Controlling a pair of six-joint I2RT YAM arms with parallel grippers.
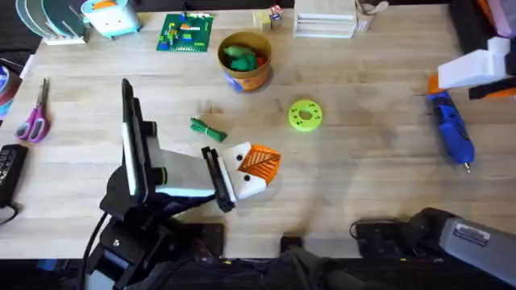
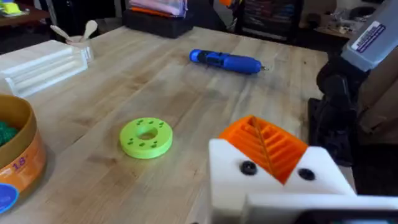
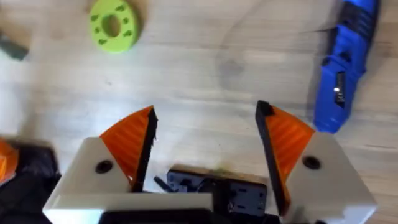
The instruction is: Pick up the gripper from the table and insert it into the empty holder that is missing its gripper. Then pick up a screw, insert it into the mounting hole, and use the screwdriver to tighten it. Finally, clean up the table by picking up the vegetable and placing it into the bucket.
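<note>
My left gripper (image 1: pixel 274 163) hovers low over the table (image 1: pixel 363 185) near its middle. It is shut, its two orange pads pressed together (image 2: pixel 264 140) between white finger bases. The slim dark-green vegetable (image 1: pixel 208 129) lies just beyond it. Near the right edge lies the blue screwdriver (image 1: pixel 451 133) (image 2: pixel 225 61) (image 3: pixel 345 62). Above the screwdriver, my white right gripper (image 1: pixel 468 68) sticks in from the right edge with its orange pads. My right gripper (image 3: pixel 205 115) is open, with nothing between its pads. The yellow-orange bucket (image 1: pixel 250 78) (image 2: pixel 25 155) stands at the back. The loose gripper and the screw are out of view.
A lime-green disc (image 1: pixel 305 114) (image 2: pixel 146 137) (image 3: pixel 114 23) lies between the bucket and the screwdriver. Purple scissors (image 1: pixel 34 117) and a black device (image 1: pixel 8 169) sit at the left edge. A green brick plate (image 1: pixel 185 32) and white racks (image 1: pixel 322 20) line the back.
</note>
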